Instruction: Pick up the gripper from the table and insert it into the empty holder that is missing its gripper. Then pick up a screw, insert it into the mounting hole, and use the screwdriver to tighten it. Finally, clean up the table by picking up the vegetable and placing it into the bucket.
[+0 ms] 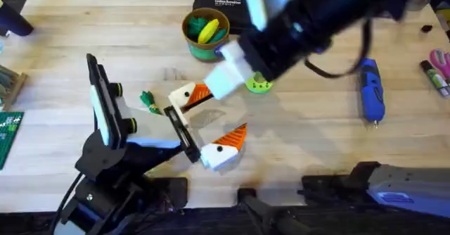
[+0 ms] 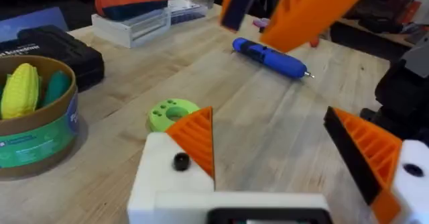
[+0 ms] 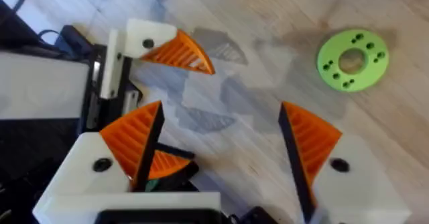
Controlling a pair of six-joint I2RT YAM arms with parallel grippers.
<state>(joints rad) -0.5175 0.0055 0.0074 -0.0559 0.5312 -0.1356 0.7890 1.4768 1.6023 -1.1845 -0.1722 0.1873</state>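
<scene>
The gripper (image 1: 235,138), a ridged orange wedge, looks already seated overhead: both white left fingers (image 1: 184,96) carry orange tips, spread wide and empty mid-worktop, likely for access. Left wrist: the blue pen-shaped screwdriver (image 2: 271,58) lies at right, untouched. Right wrist: the right fingers (image 3: 137,133), wide apart and empty, hover above them.
</scene>
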